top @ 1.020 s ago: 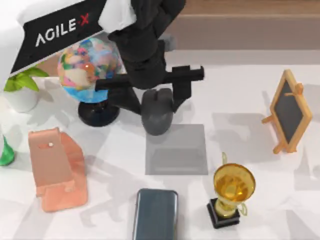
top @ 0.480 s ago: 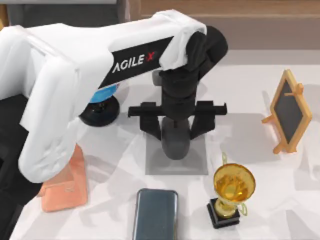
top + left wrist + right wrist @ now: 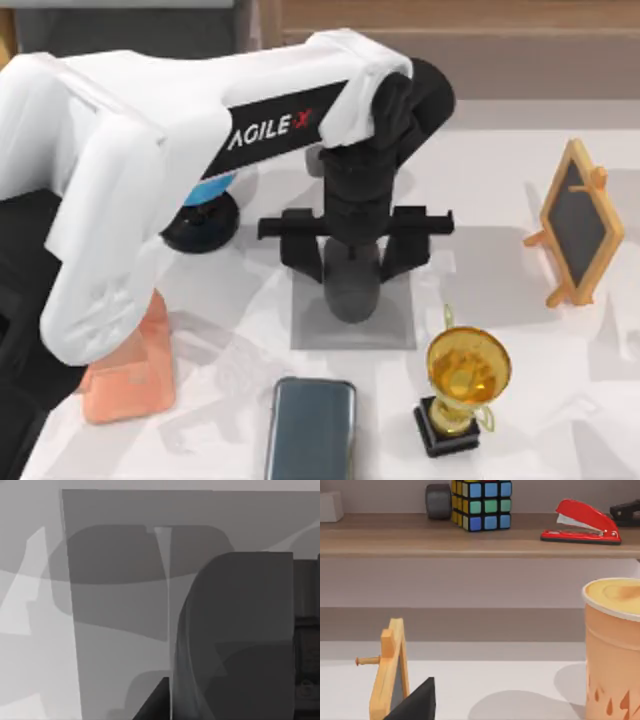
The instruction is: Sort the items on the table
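Observation:
My left gripper [image 3: 352, 268] is shut on the dark grey mouse [image 3: 352, 292], one finger on each side. It holds the mouse over the grey square mat [image 3: 310, 330] in the middle of the table [image 3: 480, 170]. In the left wrist view the mouse [image 3: 240, 640] hangs close above the mat [image 3: 120, 605]. The slate-grey smartphone [image 3: 311, 428] lies flat near the front edge, just in front of the mat. My right gripper [image 3: 415, 702] is parked at the right, near the wooden chalkboard [image 3: 390, 670].
A gold trophy [image 3: 465, 385] stands right of the phone. A small chalkboard easel [image 3: 578, 225] is at the far right, a globe's black base [image 3: 200, 222] behind the mat at left, and a pink phone stand [image 3: 130, 375] at front left. A paper cup [image 3: 615, 650] stands near the right arm.
The left arm carried the mouse from beside the globe rightward and forward to over the grey mat. In the last half second it barely moved.

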